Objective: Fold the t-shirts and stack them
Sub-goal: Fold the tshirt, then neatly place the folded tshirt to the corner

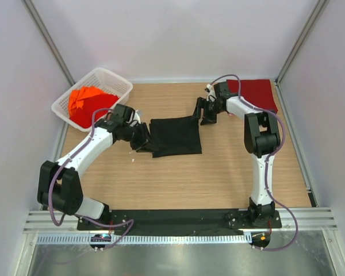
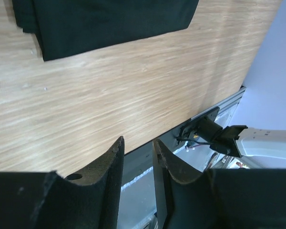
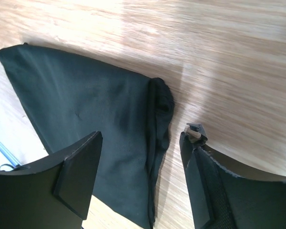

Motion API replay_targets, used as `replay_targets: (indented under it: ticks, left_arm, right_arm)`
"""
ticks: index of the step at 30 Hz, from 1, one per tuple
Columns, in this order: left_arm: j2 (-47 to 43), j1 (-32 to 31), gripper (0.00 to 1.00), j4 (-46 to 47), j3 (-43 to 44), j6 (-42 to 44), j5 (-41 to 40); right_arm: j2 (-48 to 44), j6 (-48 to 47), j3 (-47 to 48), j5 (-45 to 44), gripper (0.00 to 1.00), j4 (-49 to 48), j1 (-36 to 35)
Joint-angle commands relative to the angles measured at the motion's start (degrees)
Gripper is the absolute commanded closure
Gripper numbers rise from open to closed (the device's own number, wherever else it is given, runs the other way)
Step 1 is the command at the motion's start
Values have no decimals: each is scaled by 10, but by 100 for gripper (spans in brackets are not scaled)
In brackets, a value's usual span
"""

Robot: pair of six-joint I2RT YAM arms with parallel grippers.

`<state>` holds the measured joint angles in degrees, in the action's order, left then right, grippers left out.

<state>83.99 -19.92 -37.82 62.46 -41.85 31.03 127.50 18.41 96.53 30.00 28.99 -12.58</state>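
Observation:
A black t-shirt (image 1: 175, 137) lies folded into a rectangle in the middle of the table. My left gripper (image 1: 142, 141) is at its left edge, with the jaws a little apart and empty (image 2: 138, 145); the shirt (image 2: 109, 24) is at the top of the left wrist view. My right gripper (image 1: 206, 112) hovers at the shirt's far right corner with the jaws wide open and empty (image 3: 143, 143), straddling the bunched edge of the shirt (image 3: 86, 105). A dark red t-shirt (image 1: 256, 92) lies flat at the back right. Bright orange-red t-shirts (image 1: 86, 103) sit in a heap in the basket.
The white lattice basket (image 1: 119, 82) stands at the back left corner. Walls enclose the table on the left, back and right. A black base strip and metal rail (image 1: 178, 221) run along the near edge, also seen in the left wrist view (image 2: 205, 124).

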Motion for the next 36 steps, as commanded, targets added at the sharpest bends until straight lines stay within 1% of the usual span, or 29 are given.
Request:
replay_targets:
  ticks: [1, 6, 12, 15, 16, 18, 19, 20, 22, 23, 24, 27, 31, 32, 33, 34, 35, 36]
  left_arm:
    - [-31, -1, 68, -30, -18, -7, 4]
    - [-52, 0, 68, -35, -32, -10, 3]
    - [-60, 1, 67, -43, -36, -10, 3]
    - [-65, 0, 67, -48, -38, -10, 4]
    - [-66, 1, 67, -51, -38, -9, 5]
    - [-66, 1, 67, -53, -37, -8, 8]
    - [-67, 2, 67, -55, -37, -7, 8]
    - [-69, 1, 67, -56, -39, -7, 9]
    - [-73, 2, 67, -56, -42, -8, 12]
    - [-76, 2, 67, -55, -44, -9, 13]
    - [-80, 3, 67, -55, -46, -9, 14]
    - [-97, 6, 67, -58, -59, -10, 15]
    - [-123, 9, 67, -71, -80, -5, 15]
    - [-129, 12, 67, -73, -83, -4, 14]
    - [-140, 15, 67, -80, -88, -2, 13]
    - [-145, 16, 67, -83, -90, 0, 12]
    - [-149, 16, 67, -86, -92, 1, 11]
    - [-159, 16, 67, -88, -95, 3, 9]
  right_arm:
    - [15, -31, 10, 16, 28, -10, -7]
    - [17, -37, -11, 16, 34, -6, -18]
    - [35, -33, -10, 13, 39, -13, -25]
    - [48, -29, -7, 16, 45, -17, -26]
    - [49, -26, -7, 18, 54, -19, -28]
    - [57, -23, -4, 19, 62, -21, -33]
    - [58, -22, -2, 19, 64, -20, -34]
    - [60, -24, 1, 16, 73, -15, -37]
    - [64, -27, 9, 6, 85, -10, -41]
    - [66, -28, 14, 2, 96, -3, -44]
    - [70, -29, 24, -10, 99, 3, -44]
    - [63, -24, 40, -25, 99, 19, -46]
    - [29, -36, 62, -77, 99, 47, -46]
    - [24, -47, 74, -119, 99, 88, -49]
    - [20, -56, 106, -142, 99, 110, -51]
    - [12, -73, 121, -160, 99, 132, -55]
    - [7, -79, 133, -199, 99, 166, -57]
    - [1, -82, 151, -219, 99, 177, -57]
